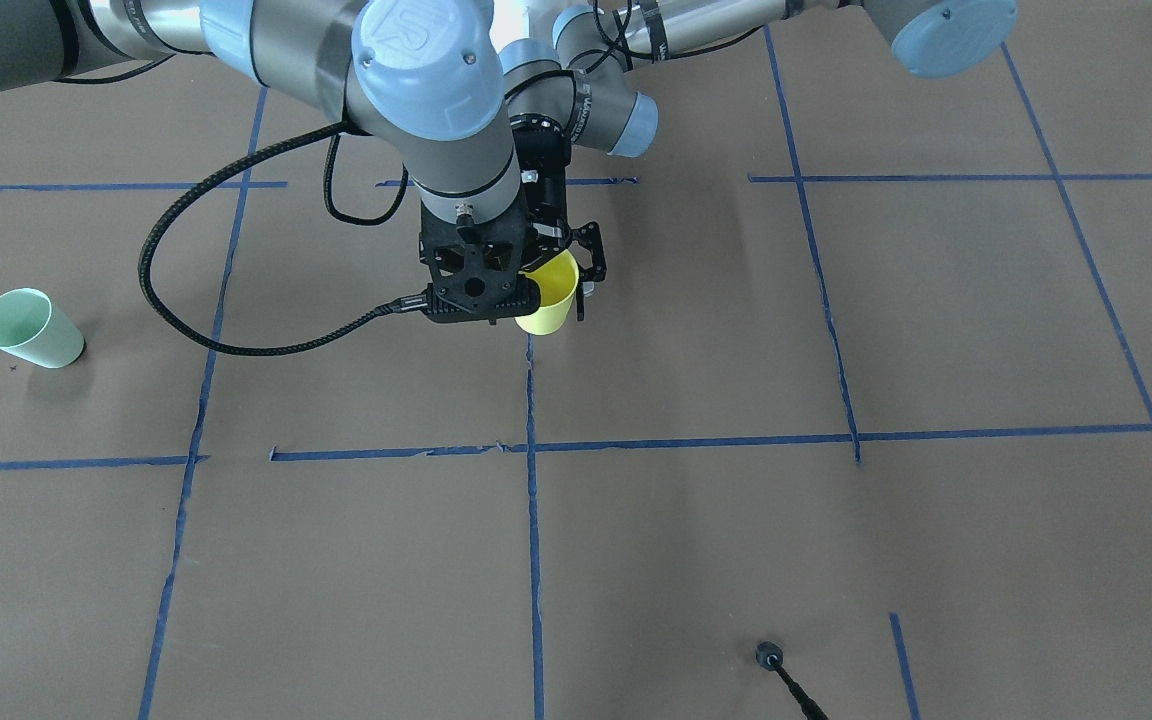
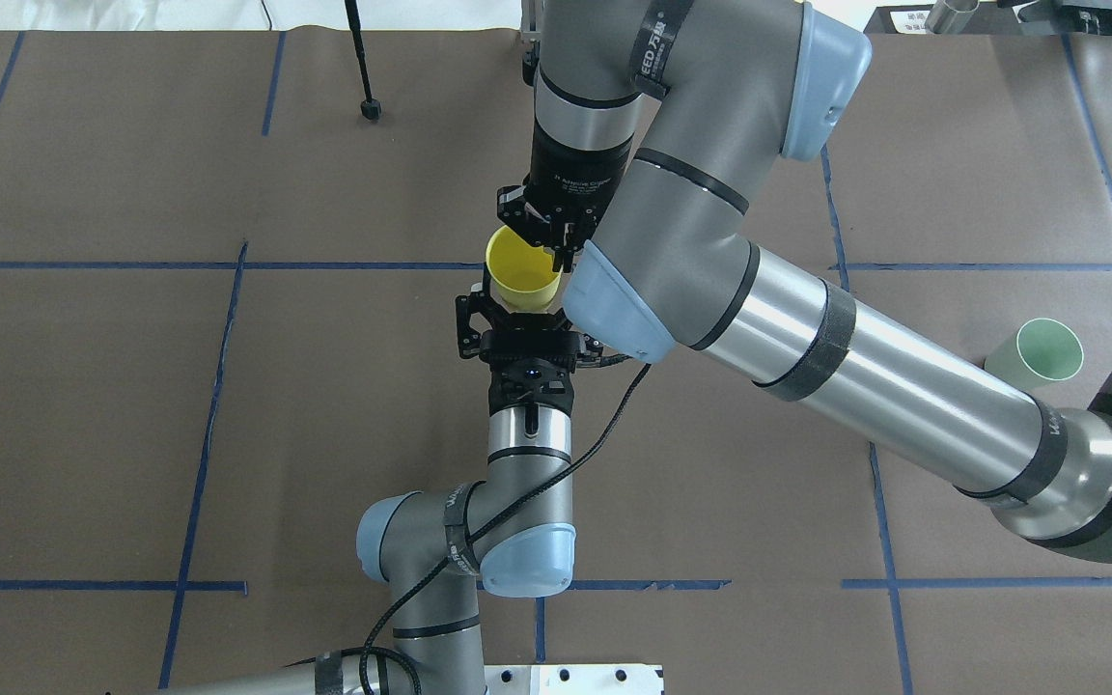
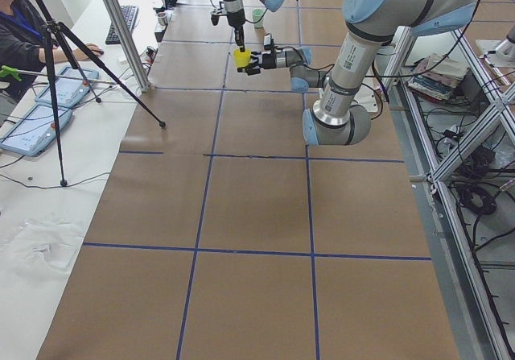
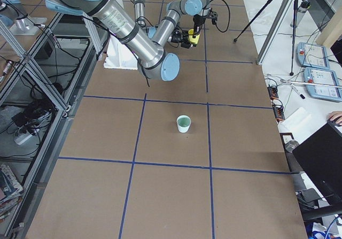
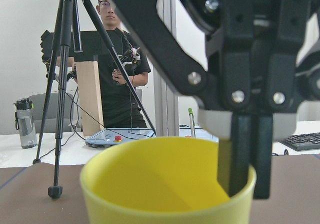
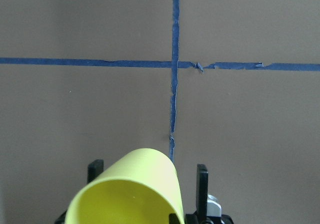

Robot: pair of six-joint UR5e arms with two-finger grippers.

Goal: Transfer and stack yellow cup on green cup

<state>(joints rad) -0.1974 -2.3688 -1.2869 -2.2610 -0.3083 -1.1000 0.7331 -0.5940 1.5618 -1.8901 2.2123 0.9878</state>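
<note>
The yellow cup (image 2: 520,270) hangs upright above the middle of the table, between both grippers. My right gripper (image 2: 561,259) comes down from above and is shut on the cup's rim; the left wrist view shows its fingers (image 5: 235,154) pinching the wall of the cup (image 5: 165,184). My left gripper (image 2: 522,301) reaches in level from the robot's side. Its fingers (image 6: 201,176) stand on either side of the cup (image 6: 135,189) with a small gap, so it looks open. The green cup (image 2: 1039,352) stands alone on the table, far to my right, at the left of the front view (image 1: 31,328).
A tripod foot (image 2: 370,108) rests on the table's far side, at the bottom of the front view (image 1: 768,656). Blue tape lines (image 1: 532,450) divide the brown table into squares. An operator (image 5: 117,58) stands beyond the far edge.
</note>
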